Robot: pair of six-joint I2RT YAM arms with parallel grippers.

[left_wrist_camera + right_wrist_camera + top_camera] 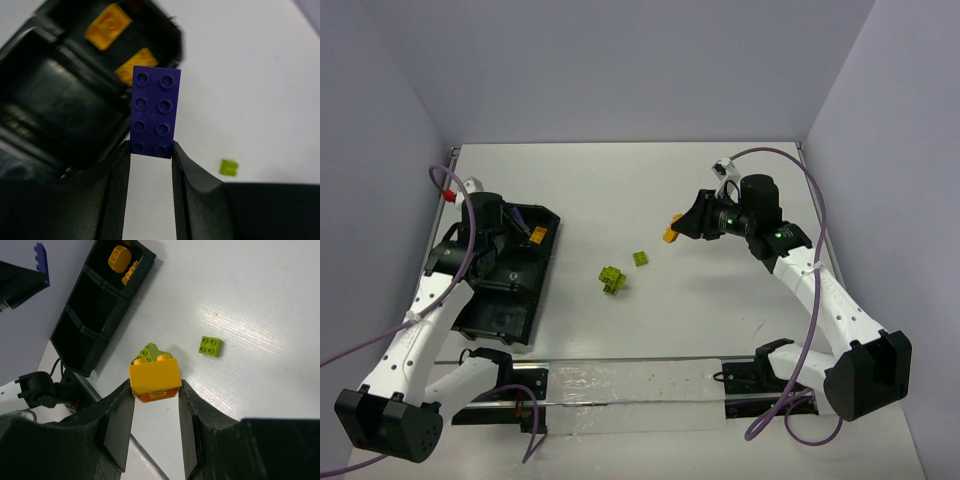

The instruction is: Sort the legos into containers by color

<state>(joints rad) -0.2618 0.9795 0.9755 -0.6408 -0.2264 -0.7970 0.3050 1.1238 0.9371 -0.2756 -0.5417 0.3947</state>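
Note:
My left gripper (pixel 151 150) is shut on a blue-purple lego (pixel 154 112) and holds it above the far end of the long black tray (pixel 485 320), beside the compartment with two orange-yellow legos (pixel 107 26). My right gripper (pixel 156 392) is shut on an orange-yellow lego (pixel 154 377), raised above the table at the right (pixel 672 232). A lime-green clump (pixel 612 279) and one flat lime-green lego (pixel 641 258) lie on the table between the arms; they also show in the right wrist view, the clump (pixel 148 351) and the flat lego (pixel 210 346).
The tray (pixel 82 322) has several square compartments; the middle ones look empty. A clear plastic strip (pixel 630 390) lies along the near table edge between the arm bases. Purple cables (pixel 815 230) hang off both arms. Grey walls close in the table.

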